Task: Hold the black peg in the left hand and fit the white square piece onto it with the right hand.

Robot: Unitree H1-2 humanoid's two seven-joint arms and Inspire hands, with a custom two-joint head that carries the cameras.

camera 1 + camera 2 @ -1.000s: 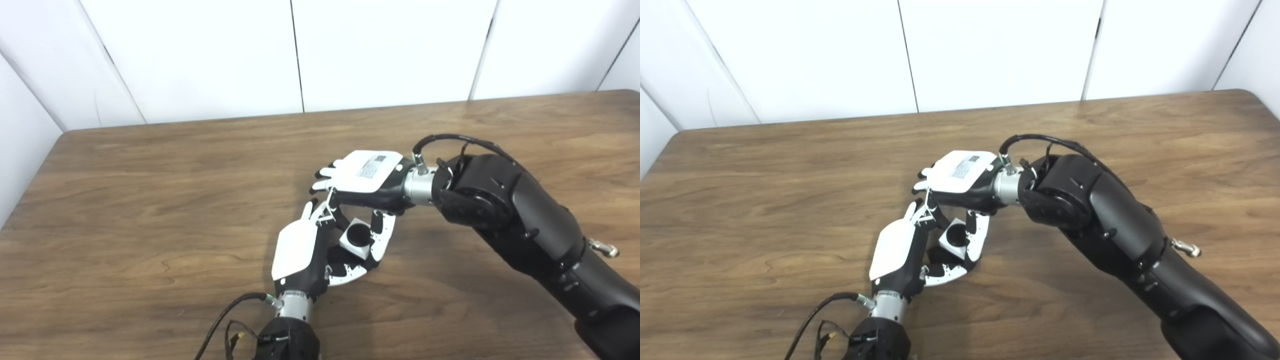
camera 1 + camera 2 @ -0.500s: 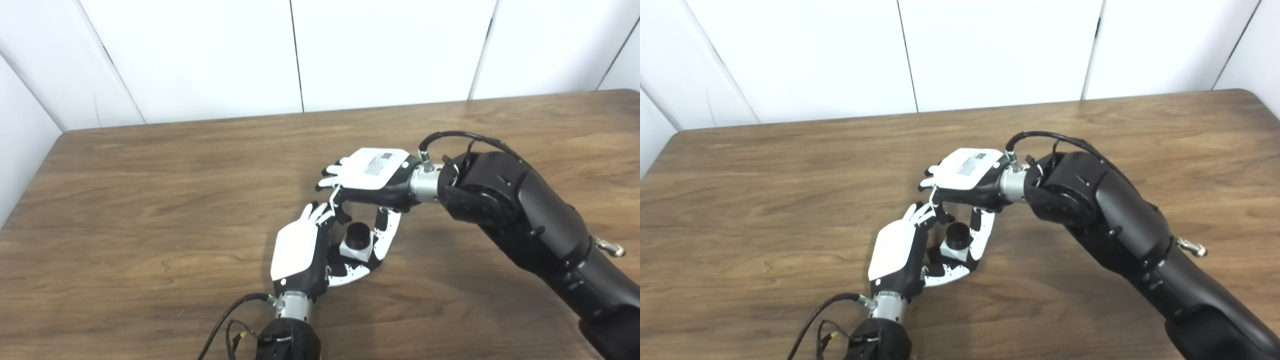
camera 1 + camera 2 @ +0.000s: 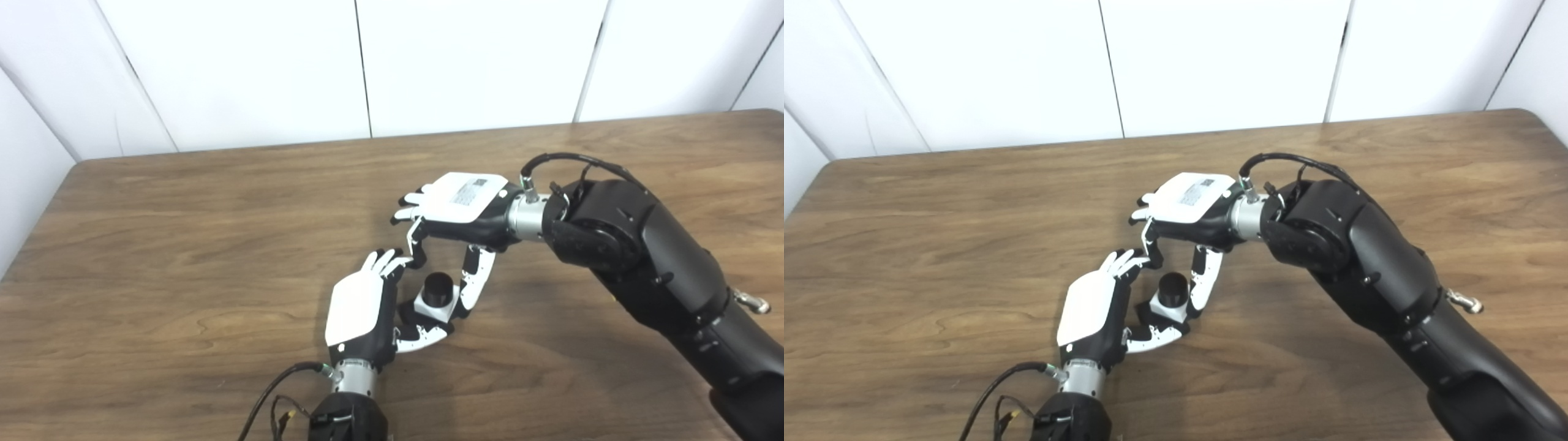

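White square piece seated around the upright black peg

The white square plastic piece is ringing the short black cylindrical peg, whose axis is pointing up; the left hand is cupping both, fingers curled, the right hand is hovering just above, fingers spread.

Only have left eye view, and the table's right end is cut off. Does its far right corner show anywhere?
Observer: Yes. The right eye view shows the table's far right corner; it is rounded.
Operator: Is the right hand off the square piece?
Observer: In the right eye view, the right hand has its thumb alongside the right edge of the white square piece, with the black peg standing up through the piece. I cannot tell whether the thumb touches.
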